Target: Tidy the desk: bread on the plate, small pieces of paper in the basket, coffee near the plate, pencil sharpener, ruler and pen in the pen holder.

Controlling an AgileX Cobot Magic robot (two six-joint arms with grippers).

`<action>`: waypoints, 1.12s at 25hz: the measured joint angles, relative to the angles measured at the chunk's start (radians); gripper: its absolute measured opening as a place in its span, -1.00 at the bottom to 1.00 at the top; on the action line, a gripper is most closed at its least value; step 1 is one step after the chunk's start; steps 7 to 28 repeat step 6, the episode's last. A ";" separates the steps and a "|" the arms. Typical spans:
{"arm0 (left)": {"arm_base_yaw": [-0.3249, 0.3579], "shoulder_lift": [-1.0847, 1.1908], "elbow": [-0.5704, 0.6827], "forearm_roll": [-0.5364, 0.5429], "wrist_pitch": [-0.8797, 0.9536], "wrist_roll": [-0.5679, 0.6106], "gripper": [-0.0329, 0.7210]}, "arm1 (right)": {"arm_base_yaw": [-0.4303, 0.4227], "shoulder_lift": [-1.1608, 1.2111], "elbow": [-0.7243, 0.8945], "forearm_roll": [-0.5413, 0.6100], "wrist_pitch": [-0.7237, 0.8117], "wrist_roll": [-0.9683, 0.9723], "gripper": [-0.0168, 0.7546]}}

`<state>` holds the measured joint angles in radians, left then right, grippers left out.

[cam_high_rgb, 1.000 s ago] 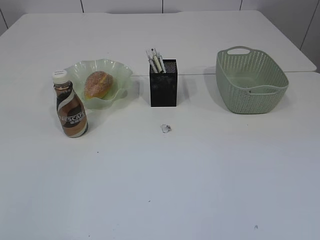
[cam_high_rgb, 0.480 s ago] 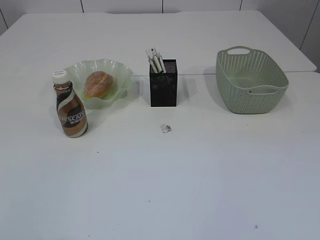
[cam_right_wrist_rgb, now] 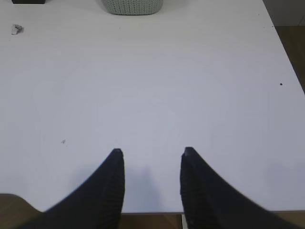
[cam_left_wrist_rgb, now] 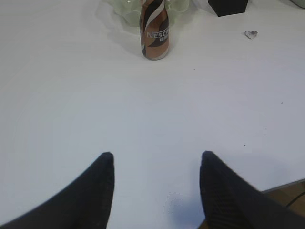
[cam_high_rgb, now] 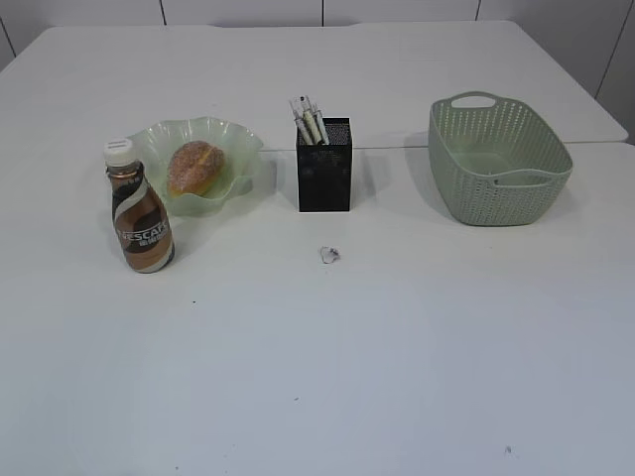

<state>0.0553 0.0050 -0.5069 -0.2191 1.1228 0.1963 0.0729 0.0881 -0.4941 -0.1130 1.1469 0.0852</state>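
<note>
Desk (cam_high_rgb: 397,357) bearing, far ahead of 2 spread, empty grippers (left (cam_left_wrist_rgb: 157,160), right (cam_right_wrist_rgb: 152,152)): basket (cam_high_rgb: 499,159) right, plate (cam_high_rgb: 238,149) with bread (cam_high_rgb: 194,167), coffee (cam_high_rgb: 140,213) beside it, pen holder (cam_high_rgb: 324,174) holding pens (cam_high_rgb: 310,121), paper wad (cam_high_rgb: 329,255).

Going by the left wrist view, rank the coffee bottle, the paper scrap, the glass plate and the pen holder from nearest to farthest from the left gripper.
From the left gripper, open at the bottom of the view:
1. Coffee bottle, straight ahead, slightly left.
2. Paper scrap, ahead and far to the right.
3. Plate and pen holder, both cut off at the top edge, plate behind the bottle, holder to the right: too close to call.
</note>
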 joint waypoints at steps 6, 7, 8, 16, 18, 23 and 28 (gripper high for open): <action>0.000 0.000 0.000 0.000 0.000 0.000 0.15 | 0.000 0.000 0.000 0.000 0.000 0.000 -0.12; 0.000 0.000 0.000 0.000 0.000 0.000 0.15 | 0.000 0.000 0.000 0.000 0.000 0.000 -0.12; 0.000 0.000 0.000 0.000 0.000 0.000 0.15 | 0.000 0.000 0.000 0.000 0.000 0.000 -0.12; 0.000 0.000 0.000 0.000 0.000 0.000 0.15 | 0.000 0.000 0.000 0.000 0.000 0.000 -0.12; 0.000 0.000 0.000 0.000 0.000 0.000 0.15 | 0.000 0.000 0.000 0.000 0.000 0.000 -0.12; 0.000 0.000 0.000 0.000 0.000 0.000 0.15 | 0.000 0.000 0.000 0.000 0.000 0.000 -0.12; 0.000 0.000 0.000 0.000 0.000 0.000 0.15 | 0.000 0.000 0.000 0.000 0.000 0.000 -0.12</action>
